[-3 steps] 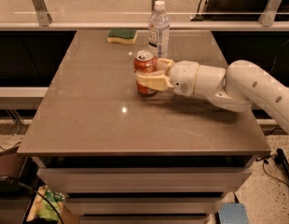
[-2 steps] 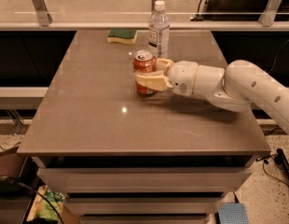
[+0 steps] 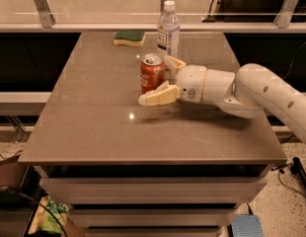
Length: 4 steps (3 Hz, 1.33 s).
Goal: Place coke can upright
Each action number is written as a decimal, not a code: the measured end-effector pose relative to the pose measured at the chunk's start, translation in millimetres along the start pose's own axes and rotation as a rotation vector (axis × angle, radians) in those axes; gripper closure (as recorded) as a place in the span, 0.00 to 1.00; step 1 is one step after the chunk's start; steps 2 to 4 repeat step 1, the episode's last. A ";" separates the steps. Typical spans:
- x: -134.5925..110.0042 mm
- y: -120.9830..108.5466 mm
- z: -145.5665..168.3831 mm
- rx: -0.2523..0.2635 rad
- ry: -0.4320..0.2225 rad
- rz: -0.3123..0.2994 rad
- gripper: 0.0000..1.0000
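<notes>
Now that the claw point(image 3: 155, 79) stands spread apart, where a second ago it was clamped across the can point(image 3: 152, 73), the can looks free of the grip. The near finger has dropped away low in front of the can's foot and lies just above the counter point(image 3: 94, 107). The far finger sits just behind the can, on the bottle point(image 3: 168, 28) side. Whether either finger brushes the can I cannot tell, but neither presses across its body as before. The can stands upright on the counter near the middle, toward the back, with its silver top and pull tab facing up and its place barely altered. My judgement is that the placing is as good as done. What is left is for the arm point(image 3: 261, 90), which reaches in from the right, to draw the claw back without clipping the can. The low near finger is the likeliest thing to catch the can and tip it. As for containers, the can's top is visible, but whether it is opened or holds anything cannot be told. The bottle stands upright just behind the can and claw with its white cap on, and how much it holds is not clear. A sponge point(image 3: 129, 37) lies apart at the back left of the counter.
</notes>
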State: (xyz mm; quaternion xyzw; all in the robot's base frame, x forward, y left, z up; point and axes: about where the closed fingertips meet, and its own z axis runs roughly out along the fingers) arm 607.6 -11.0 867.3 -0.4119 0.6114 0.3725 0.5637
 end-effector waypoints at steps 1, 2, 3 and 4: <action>0.0 0.1 0.1 0.000 0.000 0.000 0.00; 0.0 0.1 0.1 0.000 0.000 0.000 0.00; 0.0 0.1 0.1 0.000 0.000 0.000 0.00; 0.0 0.1 0.1 0.000 0.000 0.000 0.00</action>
